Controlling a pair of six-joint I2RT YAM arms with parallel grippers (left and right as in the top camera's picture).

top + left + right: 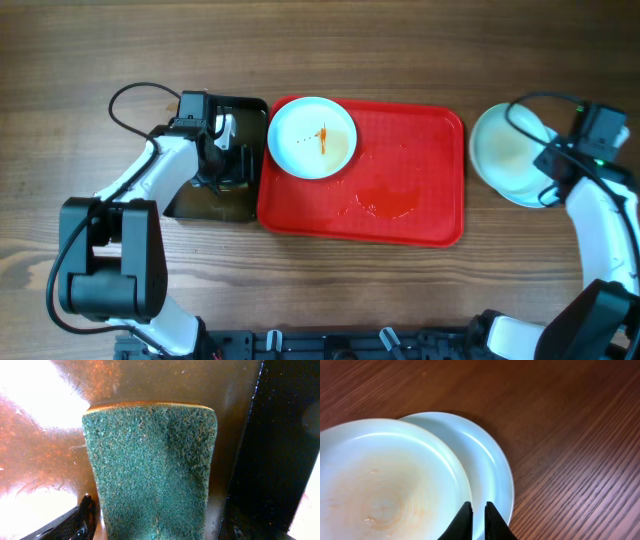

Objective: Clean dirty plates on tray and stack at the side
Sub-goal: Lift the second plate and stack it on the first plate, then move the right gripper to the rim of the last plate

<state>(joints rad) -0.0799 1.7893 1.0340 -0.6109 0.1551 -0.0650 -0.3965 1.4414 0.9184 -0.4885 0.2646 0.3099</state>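
Observation:
One pale plate [311, 137] with an orange-red smear sits on the upper left corner of the red tray [430, 130]. Two more plates [505, 150] lie overlapped on the table to the right of the tray. In the right wrist view the upper plate [385, 480] shows a faint brownish film and sits offset over the lower plate [492, 465]. My right gripper [476, 507] hovers at their edge with its fingers nearly together and nothing between them. My left gripper [222, 140] is inside the black pan and shut on a green scouring sponge [150, 470].
The black deep pan [215, 205] stands against the tray's left side; its wet bottom [235, 410] shows behind the sponge. A smear of orange-red sauce [390, 203] lies on the tray's lower middle. Bare wooden table surrounds everything.

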